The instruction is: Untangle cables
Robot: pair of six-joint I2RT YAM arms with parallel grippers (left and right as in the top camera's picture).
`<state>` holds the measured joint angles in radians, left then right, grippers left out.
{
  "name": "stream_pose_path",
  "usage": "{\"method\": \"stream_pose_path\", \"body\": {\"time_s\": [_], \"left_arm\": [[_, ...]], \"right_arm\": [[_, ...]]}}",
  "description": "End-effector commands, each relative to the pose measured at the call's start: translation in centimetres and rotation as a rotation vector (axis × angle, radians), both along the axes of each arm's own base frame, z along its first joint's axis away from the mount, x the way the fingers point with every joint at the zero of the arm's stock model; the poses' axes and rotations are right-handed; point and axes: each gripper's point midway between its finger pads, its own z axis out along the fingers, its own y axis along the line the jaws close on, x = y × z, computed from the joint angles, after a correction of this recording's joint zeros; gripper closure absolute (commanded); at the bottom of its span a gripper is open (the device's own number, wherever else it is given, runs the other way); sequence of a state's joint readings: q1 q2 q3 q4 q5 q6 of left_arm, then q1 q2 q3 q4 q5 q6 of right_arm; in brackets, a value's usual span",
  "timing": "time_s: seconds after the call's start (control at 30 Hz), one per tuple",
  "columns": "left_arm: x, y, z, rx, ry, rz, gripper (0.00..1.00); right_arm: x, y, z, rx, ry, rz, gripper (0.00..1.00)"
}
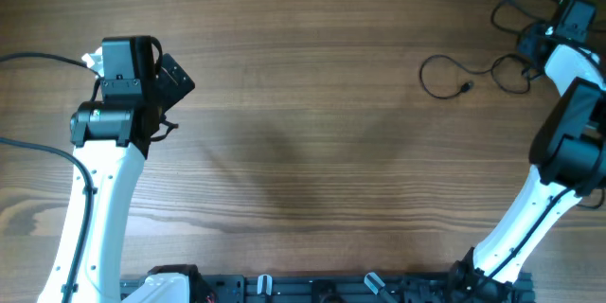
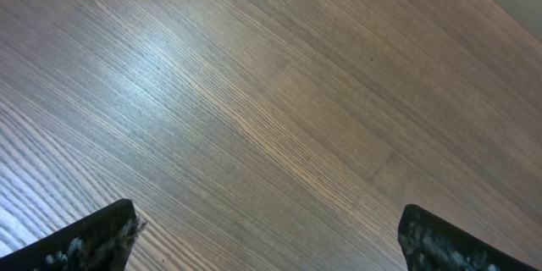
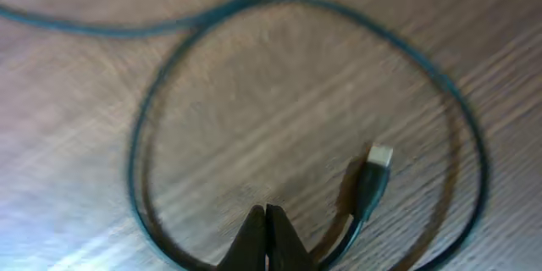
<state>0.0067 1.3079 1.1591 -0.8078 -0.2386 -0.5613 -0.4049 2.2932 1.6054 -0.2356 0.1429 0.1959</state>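
The cables (image 1: 445,80) lie at the far right of the table as thin black loops, with more strands (image 1: 516,5) by the top right corner. My right gripper (image 1: 526,49) is down among them. In the right wrist view its fingertips (image 3: 267,213) are pressed together inside a round loop of cable (image 3: 140,135). A silver-tipped plug (image 3: 379,154) lies just right of the tips. Nothing shows between the tips; whether a strand is pinched lower down is hidden. My left gripper (image 1: 175,80) hangs wide open over bare wood at the left (image 2: 271,237).
The wooden table (image 1: 303,133) fills the view. Thick black robot cords (image 1: 38,57) trail off the left edge. The arm bases and a black rail (image 1: 312,289) sit along the front edge. The right arm's white link (image 1: 530,208) slants up the right side.
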Motion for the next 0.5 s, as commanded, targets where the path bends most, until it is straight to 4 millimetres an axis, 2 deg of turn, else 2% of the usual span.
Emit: {"method": "stream_pose_path", "body": {"time_s": [0.0,0.07,0.1,0.17,0.27,0.33,0.4,0.47], "left_arm": [[0.1,0.2,0.3,0.009,-0.008,0.001,0.0],[0.1,0.2,0.3,0.009,-0.008,0.001,0.0],[0.1,0.2,0.3,0.009,-0.008,0.001,0.0],[0.1,0.2,0.4,0.009,-0.011,0.001,0.0],[0.1,0.2,0.4,0.009,-0.01,0.001,0.0],[0.1,0.2,0.4,0.009,-0.011,0.001,0.0],[0.1,0.2,0.4,0.009,-0.011,0.001,0.0],[0.1,0.2,0.4,0.009,-0.011,0.001,0.0]], "right_arm": [[-0.7,-0.5,-1.7,-0.002,0.055,-0.009,0.96],[-1.9,0.7,-2.8,0.059,0.113,0.013,0.96],[-2.9,2.3,-3.8,0.138,0.161,0.043,0.96],[-4.0,4.2,-4.6,0.227,0.204,0.067,0.96],[-4.8,4.7,-4.5,0.271,0.223,0.006,0.96],[-5.2,4.9,-3.3,0.285,0.223,-0.02,0.96],[-4.0,4.3,-0.6,0.247,0.154,-0.008,0.96],[-2.4,3.5,5.0,0.189,0.039,0.009,0.96]]}}
